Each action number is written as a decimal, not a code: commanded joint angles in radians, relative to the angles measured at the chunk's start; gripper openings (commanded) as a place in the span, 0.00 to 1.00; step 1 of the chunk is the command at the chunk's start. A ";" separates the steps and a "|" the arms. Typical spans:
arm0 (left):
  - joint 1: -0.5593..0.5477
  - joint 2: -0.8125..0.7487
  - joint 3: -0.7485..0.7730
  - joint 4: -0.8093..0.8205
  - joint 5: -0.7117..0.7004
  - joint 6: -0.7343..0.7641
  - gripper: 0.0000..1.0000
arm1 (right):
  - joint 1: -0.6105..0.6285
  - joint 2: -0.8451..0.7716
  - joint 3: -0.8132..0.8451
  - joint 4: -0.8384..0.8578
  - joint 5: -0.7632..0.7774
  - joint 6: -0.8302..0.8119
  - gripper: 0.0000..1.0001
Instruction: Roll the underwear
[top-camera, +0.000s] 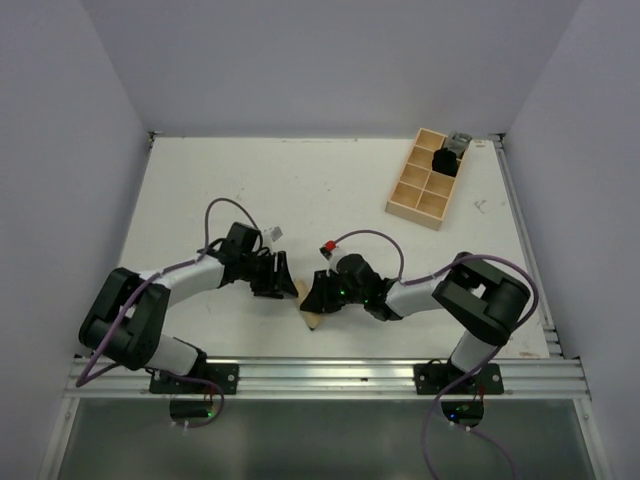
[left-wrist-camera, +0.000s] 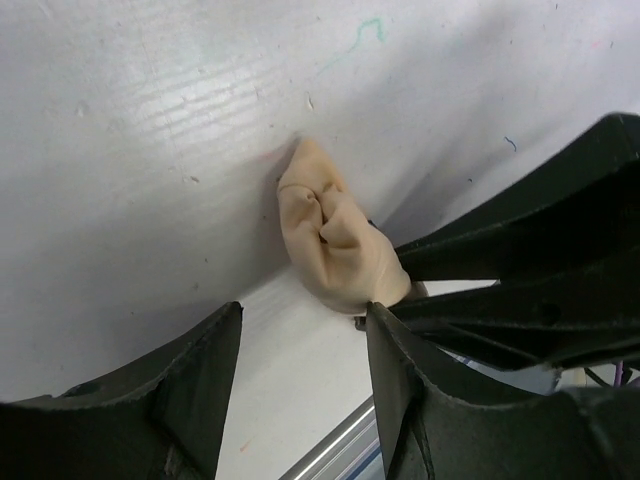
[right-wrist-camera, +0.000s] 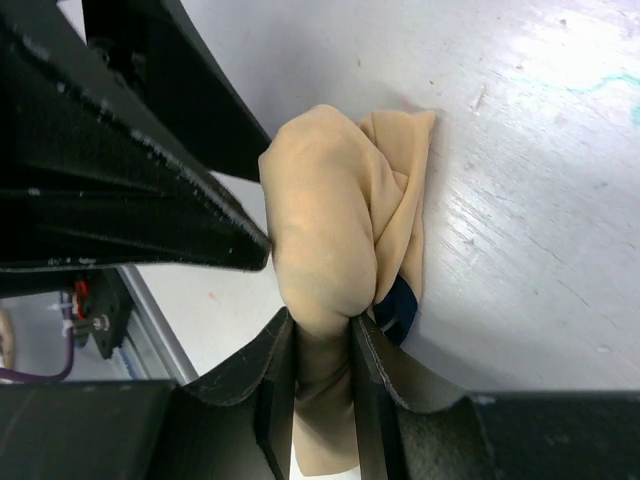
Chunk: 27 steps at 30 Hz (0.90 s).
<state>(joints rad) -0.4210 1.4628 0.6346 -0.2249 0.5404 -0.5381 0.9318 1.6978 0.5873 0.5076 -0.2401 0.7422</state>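
The underwear (right-wrist-camera: 320, 220) is a bunched tan bundle on the white table, with a bit of dark trim (right-wrist-camera: 400, 308) at its side. My right gripper (right-wrist-camera: 322, 345) is shut on its near end, fabric squeezed between the fingers. In the left wrist view the underwear (left-wrist-camera: 335, 245) lies just ahead of my left gripper (left-wrist-camera: 300, 345), which is open with its right finger touching the bundle's edge. In the top view the left gripper (top-camera: 284, 276) and right gripper (top-camera: 316, 294) meet at the underwear (top-camera: 311, 320) near the table's front edge.
A light wooden compartment tray (top-camera: 412, 206) stands at the back right with a black item (top-camera: 443, 160) in one compartment. The metal rail (top-camera: 330, 375) runs along the front edge, close to the grippers. White walls enclose the table.
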 joint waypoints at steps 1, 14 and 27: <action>0.005 -0.064 -0.039 0.062 0.024 0.043 0.56 | -0.014 0.094 -0.073 -0.035 -0.056 0.026 0.18; 0.005 0.062 -0.044 0.150 0.010 0.021 0.53 | -0.022 0.112 -0.046 -0.030 -0.103 0.020 0.30; 0.001 0.203 0.016 0.018 -0.089 0.064 0.52 | -0.022 -0.006 0.049 -0.363 0.080 -0.036 0.45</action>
<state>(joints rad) -0.4191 1.5921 0.6651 -0.1505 0.6373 -0.5377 0.9031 1.7035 0.6407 0.4290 -0.3035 0.7609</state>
